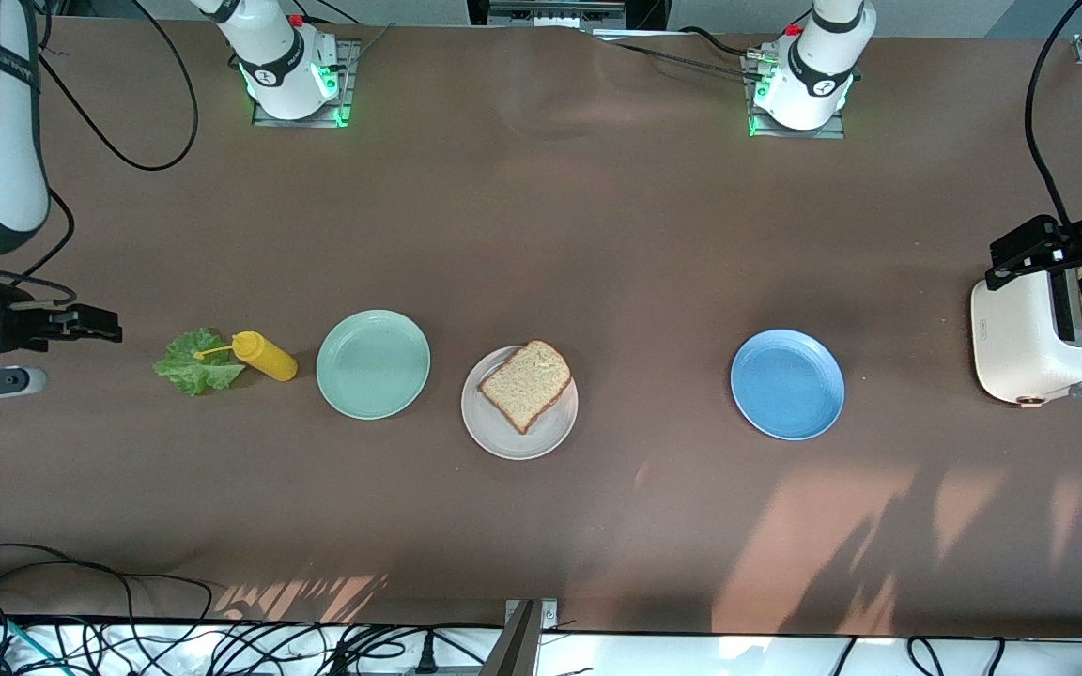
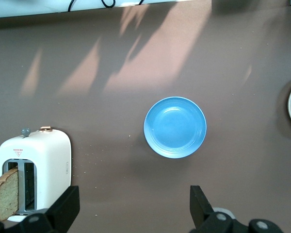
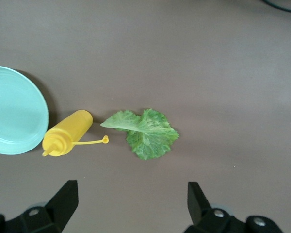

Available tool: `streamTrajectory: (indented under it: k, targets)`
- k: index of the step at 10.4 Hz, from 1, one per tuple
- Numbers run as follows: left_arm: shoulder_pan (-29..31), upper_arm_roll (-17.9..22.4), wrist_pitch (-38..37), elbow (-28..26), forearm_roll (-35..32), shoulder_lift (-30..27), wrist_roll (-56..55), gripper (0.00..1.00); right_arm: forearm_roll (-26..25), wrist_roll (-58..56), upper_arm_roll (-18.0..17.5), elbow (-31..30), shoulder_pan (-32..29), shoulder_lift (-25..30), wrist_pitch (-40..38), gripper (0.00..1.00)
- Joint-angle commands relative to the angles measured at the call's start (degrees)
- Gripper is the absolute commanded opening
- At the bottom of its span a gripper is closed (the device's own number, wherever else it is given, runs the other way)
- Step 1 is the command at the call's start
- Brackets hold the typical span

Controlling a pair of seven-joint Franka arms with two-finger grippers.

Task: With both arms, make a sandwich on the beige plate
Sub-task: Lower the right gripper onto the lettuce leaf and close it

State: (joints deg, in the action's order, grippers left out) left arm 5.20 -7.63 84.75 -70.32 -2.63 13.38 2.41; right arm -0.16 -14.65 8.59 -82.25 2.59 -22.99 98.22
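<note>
Beige plate (image 1: 519, 432): we list it nearest the front camera, mid-surface; round, pale, raised rim, smooth glaze.
Bread slice (image 1: 526, 384): we find it flat on the beige plate, brown speckled crumb, darker crust, one corner reaching the rim. The sandwich is only started; no lettuce or top slice on it yet.
Blue plate (image 1: 787, 384): round, glossy, ringed, bare, toward the left arm's end.
Mint green plate (image 1: 373, 363): same shape, bare, toward the right arm's end, just beside the beige plate.
Mustard bottle (image 1: 265, 357): yellow plastic squeeze bottle lying on its side, its cap tether close to the lettuce.
Lettuce leaf (image 1: 196, 362): ruffled, thin, green, limp, flat on the surface beside the bottle.
Toaster (image 1: 1046, 340): white, rounded, at the left arm's end; second slice (image 2: 5, 199) stands upright in a slot.
Right tool (image 3: 131, 204): fingers spread wide, empty, over bare surface near the lettuce.
Left tool (image 2: 133, 208): fingers spread wide, empty, over the surface beside the toaster.
Surface (image 1: 597, 235): brown, matte.
Risk, lettuce: we judge a thin leaf lying flat may slip the fingers or tear; the nearby tether, if caught, could drag the bottle along.
Risk, toaster slice: we judge a pinch on soft crumb could crush it, or snag in the slot and tip the toaster.
</note>
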Motion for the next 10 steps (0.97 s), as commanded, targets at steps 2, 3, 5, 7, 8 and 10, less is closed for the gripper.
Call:
streamTrajectory:
  k: [2,3,5,7,8,10]
  targets:
    - [-0.19,-0.1,-0.47,-0.61,-0.89,-0.99,0.84,1.0,3.55,-1.09,0.2,0.77,-1.43,-4.42,1.44,1.0]
    - [-0.19,-0.19,-0.47,-0.61,-0.89,-0.99,0.84,1.0,6.81,-1.09,0.72,0.68,-1.36,-5.73,3.1,1.0]
    - [-0.19,-0.1,-0.47,-0.61,-0.89,-0.99,0.84,1.0,7.28,-1.17,0.9,0.77,-2.67,-8.37,4.95,1.0]
    - [-0.19,-0.1,-0.55,-0.61,-0.8,-0.99,0.84,1.0,7.1,-1.17,0.99,0.77,-3.03,-10.92,6.8,1.0]
    - [-0.19,-0.19,-0.56,-0.61,-0.8,-0.99,0.84,1.0,6.84,-1.17,0.9,-0.19,-3.12,-11.63,10.38,1.0]
    - [-0.19,-0.28,-0.56,-0.61,-0.8,-0.99,0.84,1.0,7.28,-1.17,0.56,-9.81,-3.2,-11.03,23.0,1.0]
